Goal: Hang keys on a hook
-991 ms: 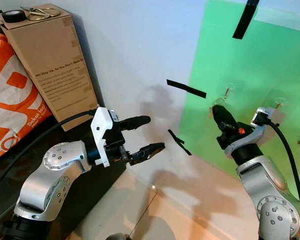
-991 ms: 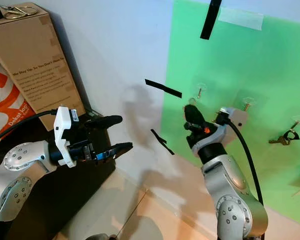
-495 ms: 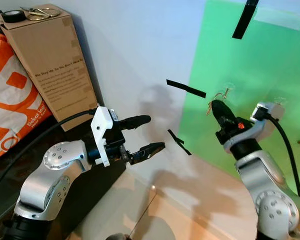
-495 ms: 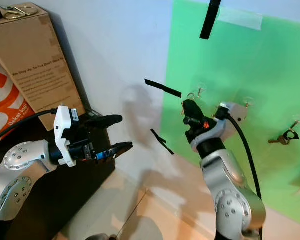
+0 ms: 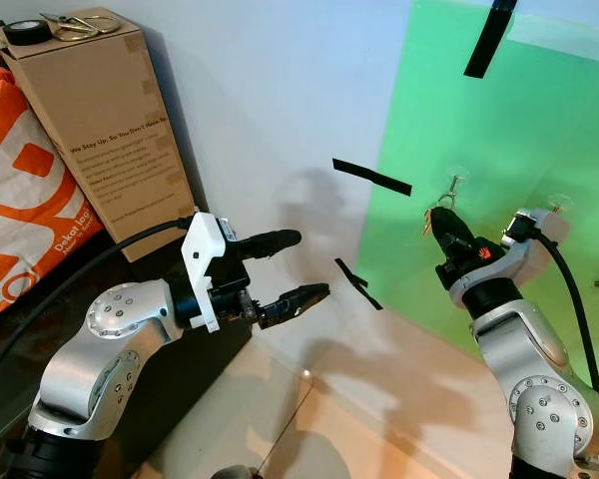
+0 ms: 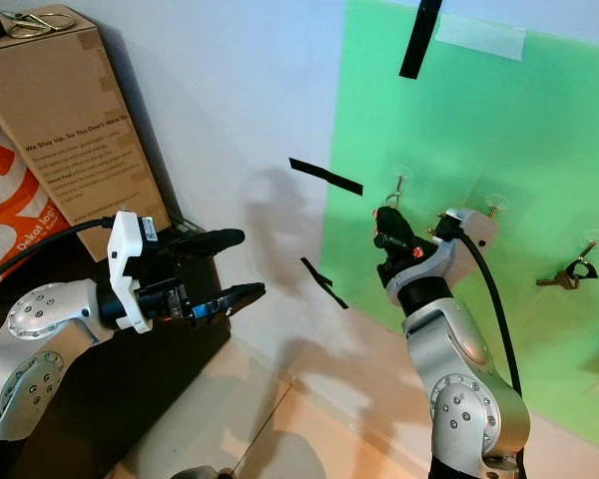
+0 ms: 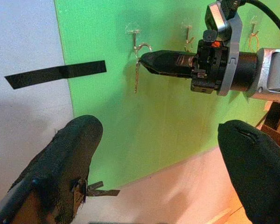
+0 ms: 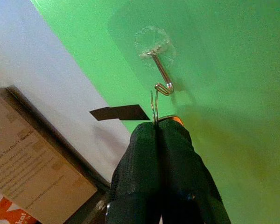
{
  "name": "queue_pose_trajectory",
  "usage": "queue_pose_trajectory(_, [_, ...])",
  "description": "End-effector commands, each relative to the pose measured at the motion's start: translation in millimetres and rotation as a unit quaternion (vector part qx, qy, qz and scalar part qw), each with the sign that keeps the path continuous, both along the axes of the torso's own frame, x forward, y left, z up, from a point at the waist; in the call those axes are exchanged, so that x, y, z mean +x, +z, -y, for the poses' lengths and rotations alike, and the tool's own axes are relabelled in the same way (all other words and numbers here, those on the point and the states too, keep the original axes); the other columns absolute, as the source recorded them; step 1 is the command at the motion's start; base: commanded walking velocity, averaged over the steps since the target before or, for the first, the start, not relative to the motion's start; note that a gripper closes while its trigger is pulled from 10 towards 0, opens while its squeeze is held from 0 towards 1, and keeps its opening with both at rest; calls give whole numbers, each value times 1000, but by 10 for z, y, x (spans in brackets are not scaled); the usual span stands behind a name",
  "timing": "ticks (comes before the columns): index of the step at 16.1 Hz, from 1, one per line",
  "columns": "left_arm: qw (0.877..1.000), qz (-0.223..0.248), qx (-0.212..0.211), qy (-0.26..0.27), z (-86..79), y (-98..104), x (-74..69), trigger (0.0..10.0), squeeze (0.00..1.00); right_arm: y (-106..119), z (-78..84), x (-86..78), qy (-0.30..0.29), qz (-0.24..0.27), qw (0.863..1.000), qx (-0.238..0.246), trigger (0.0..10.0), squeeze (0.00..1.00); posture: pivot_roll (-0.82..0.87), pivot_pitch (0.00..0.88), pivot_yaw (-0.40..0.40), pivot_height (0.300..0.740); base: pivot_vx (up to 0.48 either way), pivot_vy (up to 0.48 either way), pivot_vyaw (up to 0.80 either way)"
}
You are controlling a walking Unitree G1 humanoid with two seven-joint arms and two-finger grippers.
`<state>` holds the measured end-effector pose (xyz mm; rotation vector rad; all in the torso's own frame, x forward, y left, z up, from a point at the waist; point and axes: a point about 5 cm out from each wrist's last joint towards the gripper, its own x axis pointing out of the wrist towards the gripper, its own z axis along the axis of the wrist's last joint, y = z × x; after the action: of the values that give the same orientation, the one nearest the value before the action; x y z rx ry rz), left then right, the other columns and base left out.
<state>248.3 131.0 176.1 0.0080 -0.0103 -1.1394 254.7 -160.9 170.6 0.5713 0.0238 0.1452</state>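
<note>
My right gripper (image 5: 440, 217) is shut on a thin metal key ring (image 8: 153, 106), held up against the green sheet (image 5: 519, 120) on the wall. The ring's top sits right at the bent tip of the leftmost clear suction hook (image 8: 159, 70); I cannot tell whether it is caught on it. A small key (image 7: 136, 77) dangles from the ring below that hook (image 7: 134, 37). My left gripper (image 5: 310, 264) is open and empty, held out in front of the white wall well to the left.
Two more hooks (image 6: 493, 205) follow to the right, and another bunch of keys (image 6: 569, 273) hangs on the far one. Black tape strips (image 5: 371, 177) are stuck on the wall. A cardboard box (image 5: 100, 120) and an orange bag (image 5: 20, 200) stand at the left.
My right gripper, holding the key ring, has shifted slightly right, closer to the leftmost hook. The left arm has not moved.
</note>
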Motion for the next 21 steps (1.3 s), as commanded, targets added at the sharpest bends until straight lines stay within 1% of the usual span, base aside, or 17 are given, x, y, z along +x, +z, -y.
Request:
queue_pose_trajectory(1, [1000,11,4,-4,16,61,5,10000,0,57,3,9,0,14,1000,1,10000,0,-1,0,45,740,0,0,0])
queue_pose_trajectory(16, [1000,11,4,-4,16,61,5,10000,0,57,3,9,0,14,1000,1,10000,0,-1,0,45,740,0,0,0])
queue_pose_trajectory(18, [1000,10,9,-7,-6,21,4,10000,0,183,-64,16,21,58,998,9,10000,0,5,0,43,740,0,0,0])
queue_pose_trajectory(21, [1000,10,9,-8,-1,23,0,10000,0,203,-79,6,28,66,997,8,10000,0,5,0,43,740,0,0,0])
